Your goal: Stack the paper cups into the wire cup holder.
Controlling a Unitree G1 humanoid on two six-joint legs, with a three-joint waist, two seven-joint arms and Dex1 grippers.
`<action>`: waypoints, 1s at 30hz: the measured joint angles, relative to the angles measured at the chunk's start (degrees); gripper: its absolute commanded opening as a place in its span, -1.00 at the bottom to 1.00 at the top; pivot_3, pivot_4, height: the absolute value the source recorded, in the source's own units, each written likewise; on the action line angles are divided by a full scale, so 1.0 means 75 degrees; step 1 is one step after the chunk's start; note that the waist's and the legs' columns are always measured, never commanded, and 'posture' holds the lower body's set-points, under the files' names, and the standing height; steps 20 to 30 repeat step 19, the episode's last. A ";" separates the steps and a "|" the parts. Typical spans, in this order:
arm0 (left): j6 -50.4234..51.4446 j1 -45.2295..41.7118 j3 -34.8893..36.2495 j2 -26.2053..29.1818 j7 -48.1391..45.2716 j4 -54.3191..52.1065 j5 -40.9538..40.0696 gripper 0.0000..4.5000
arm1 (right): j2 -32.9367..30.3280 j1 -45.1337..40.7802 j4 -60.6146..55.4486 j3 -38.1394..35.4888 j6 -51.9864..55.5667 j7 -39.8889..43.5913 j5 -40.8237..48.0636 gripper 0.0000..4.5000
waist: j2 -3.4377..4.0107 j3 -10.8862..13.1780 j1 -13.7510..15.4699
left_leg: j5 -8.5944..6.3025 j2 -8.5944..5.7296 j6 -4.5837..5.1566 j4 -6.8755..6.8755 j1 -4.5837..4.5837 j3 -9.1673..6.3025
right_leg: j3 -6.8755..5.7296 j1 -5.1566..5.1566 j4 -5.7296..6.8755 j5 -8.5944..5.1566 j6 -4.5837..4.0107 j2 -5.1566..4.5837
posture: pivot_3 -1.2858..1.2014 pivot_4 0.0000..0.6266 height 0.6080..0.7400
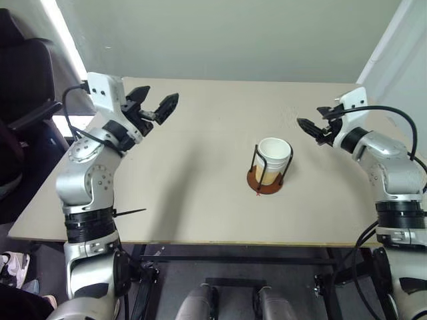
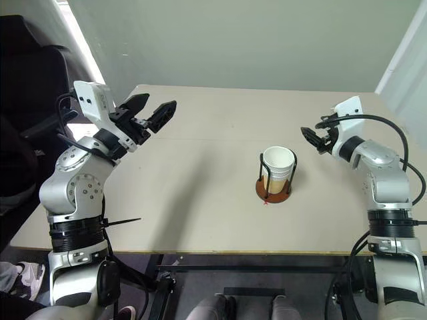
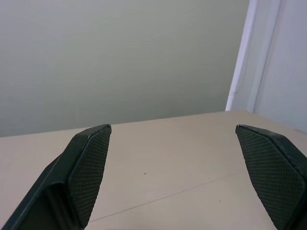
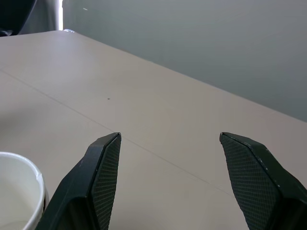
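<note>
The paper cups [image 1: 273,157] sit nested inside the wire cup holder [image 1: 264,186], right of the table's middle; one white rim tops the stack and how many are nested I cannot tell. My left gripper [image 1: 158,100] hovers open and empty above the table's far left part, well away from the holder. In the left wrist view the left gripper [image 3: 172,128] spans bare tabletop. My right gripper [image 1: 312,120] is open and empty, raised just right of the holder and aimed level past it. In the right wrist view the cup rim [image 4: 21,187] lies beside the right gripper [image 4: 170,136].
The tan table [image 1: 200,200] has a seam across it and ends at a front edge close to me. A black chair [image 1: 23,73] stands off its left side. A pale wall runs behind the far edge.
</note>
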 measured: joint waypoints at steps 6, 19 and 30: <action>0.0022 0.0221 0.0004 0.0072 0.0197 -0.0172 -0.0082 0.98 | 0.0005 -0.0293 0.0465 0.0008 -0.0172 0.0053 -0.0099 0.49 | 0.0000 0.0000 0.0001 | -0.0012 0.0001 -0.0004 -0.0001 -0.0002 0.0000 | -0.0003 0.0002 -0.0012 -0.0007 -0.0006 0.0000 | 0.03 -0.52 1.00; 0.0022 0.0420 -0.0010 0.0145 0.0448 -0.0415 -0.0265 0.98 | 0.0067 -0.0477 0.0885 0.0061 -0.0418 0.0227 -0.0289 0.49 | 0.0000 0.0000 -0.0012 | -0.0011 0.0004 -0.0008 -0.0003 0.0000 -0.0002 | -0.0001 0.0002 -0.0011 -0.0002 -0.0021 -0.0001 | 0.03 -0.52 1.00; 0.0022 0.0420 -0.0010 0.0145 0.0448 -0.0415 -0.0265 0.98 | 0.0067 -0.0477 0.0885 0.0061 -0.0418 0.0227 -0.0289 0.49 | 0.0000 0.0000 -0.0012 | -0.0011 0.0004 -0.0008 -0.0003 0.0000 -0.0002 | -0.0001 0.0002 -0.0011 -0.0002 -0.0021 -0.0001 | 0.03 -0.52 1.00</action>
